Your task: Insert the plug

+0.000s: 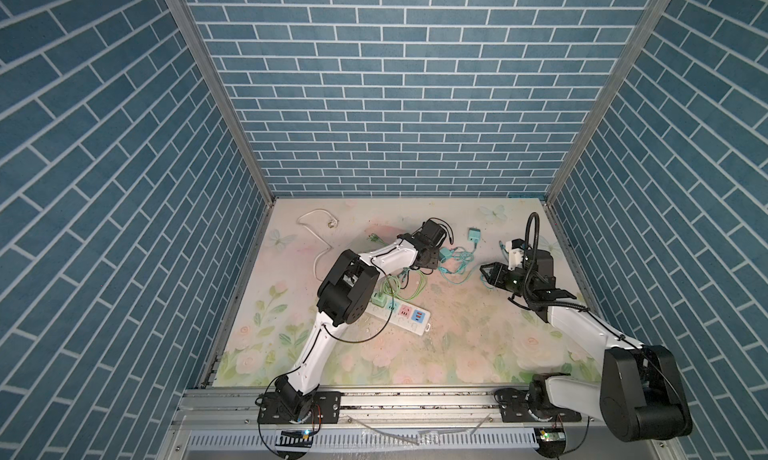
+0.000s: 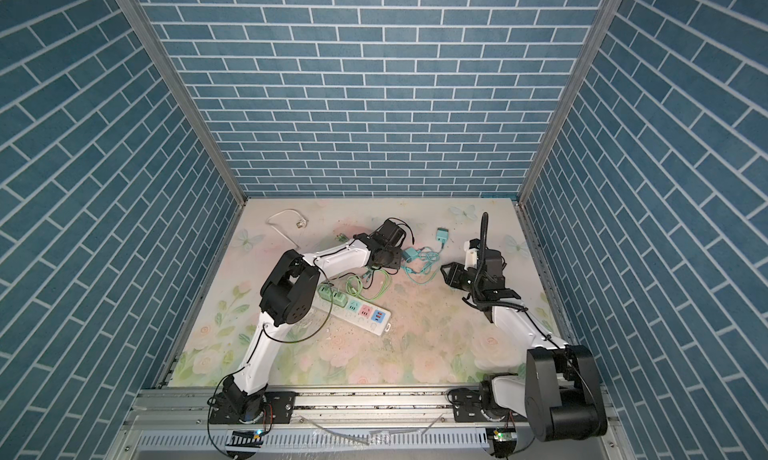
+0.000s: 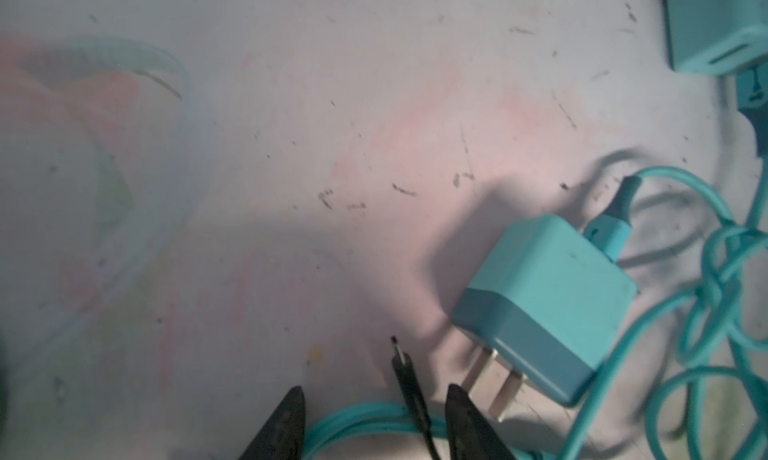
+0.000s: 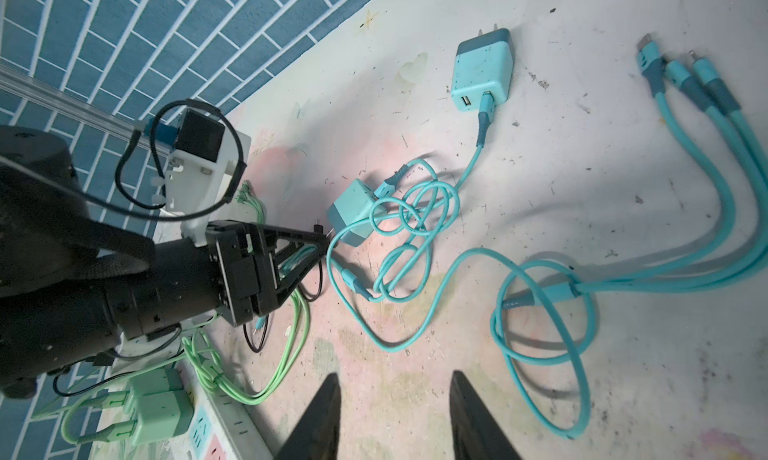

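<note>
Teal boxy plastic charger plug [image 3: 544,308] lies on the floral mat [image 3: 249,146], prongs toward my left gripper [image 3: 378,424] (jaws partly apart, gripping nothing); I'd shift sideways to straddle its body before closing.

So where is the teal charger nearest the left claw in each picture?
In a top view: the teal charger sits mid-table, by the left arm's wrist.
In a top view: same spot.
Left wrist view: beside the left gripper, prongs toward it.
Right wrist view: at that gripper's tips.
Shared landmark: the second teal charger, farther back.
</note>
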